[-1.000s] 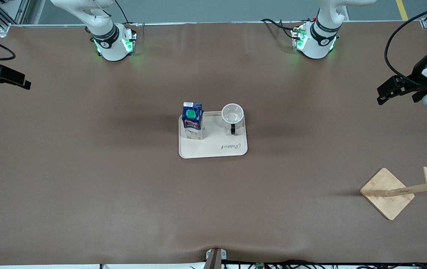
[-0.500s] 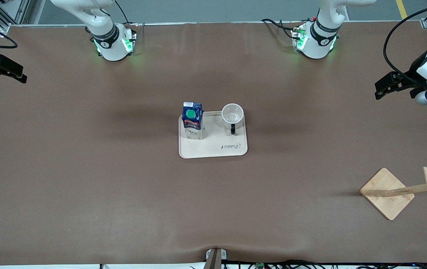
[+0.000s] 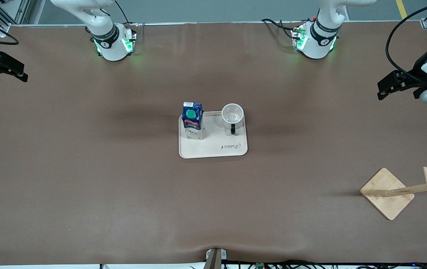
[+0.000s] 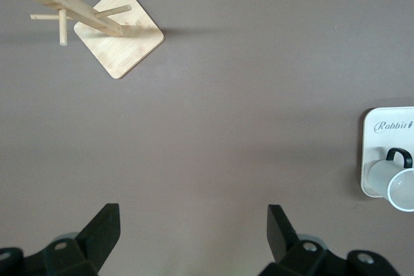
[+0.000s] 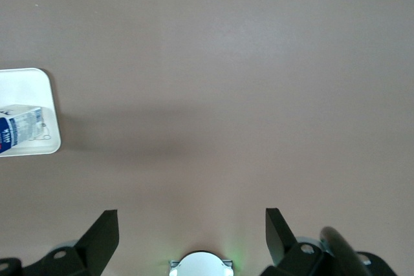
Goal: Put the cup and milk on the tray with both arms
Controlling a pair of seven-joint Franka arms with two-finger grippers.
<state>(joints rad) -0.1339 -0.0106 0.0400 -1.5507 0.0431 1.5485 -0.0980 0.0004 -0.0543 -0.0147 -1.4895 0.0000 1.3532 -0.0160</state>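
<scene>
The cream tray lies mid-table. The dark-blue milk carton with a green cap stands on the tray toward the right arm's end. The white cup with a black handle stands on the tray toward the left arm's end. My left gripper hangs open and empty over the table's left-arm end, well away from the tray. My right gripper hangs open and empty over the right-arm end. The left wrist view shows the cup and tray edge. The right wrist view shows the milk on the tray.
A wooden stand with a square base and a pegged pole sits near the left arm's end, closer to the front camera; it also shows in the left wrist view. The right arm's lit base shows between the right fingers.
The left gripper has shifted slightly at the table's left-arm end. The right gripper has turned a little at the right-arm end. Cup, milk and tray have not moved.
</scene>
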